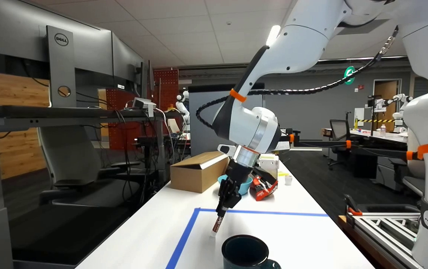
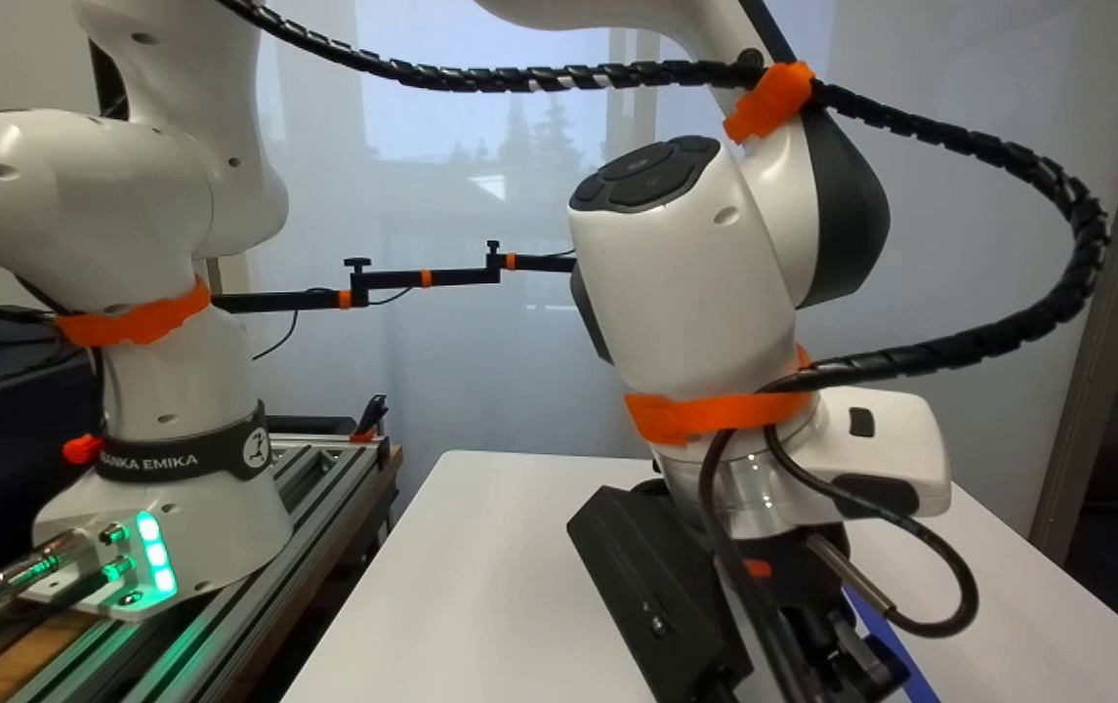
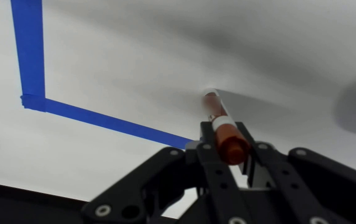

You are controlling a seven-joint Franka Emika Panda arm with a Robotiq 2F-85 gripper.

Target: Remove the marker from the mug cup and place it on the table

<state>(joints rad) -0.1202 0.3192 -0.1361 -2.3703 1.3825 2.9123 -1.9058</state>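
**Wrist view: clamped on the marker [image 3: 224, 122], white end toward the table [image 3: 118, 62]**

Pinching at the red-orange cap end, with the gripper [image 3: 226, 133] drawn in tight from both sides. Tilted, cap up, white end down, on or just above the white top; too close to call which. Out of the mug cup [image 1: 245, 254], near but apart in an exterior view, with nothing seen poking above the rim. Down to the setting-down, by the look of things, with most of the job done!

Gently now: tip the barrel flatter, lower until resting lengthwise, then let go low and evenly. Drop from height and risk a roll toward the edge opposite the robot base [image 2: 212, 532]. Lift away straight afterwards, wide of the mug cup.

Over to the surface: inside the blue tape [image 3: 30, 46], near its corner, a touch nearer the edge opposite the base. Toward the far end, in an exterior view: cardboard box [image 1: 187, 179] beside that same edge, blue bowl [image 1: 245, 186] partly behind the gripper, white cup [image 1: 288, 181] by the base-side edge. And the room beyond: dark-topped desk [image 1: 60, 114], office chair [image 1: 339, 129], and, in an exterior view, a pale hazy panel [image 2: 471, 391] past the table.
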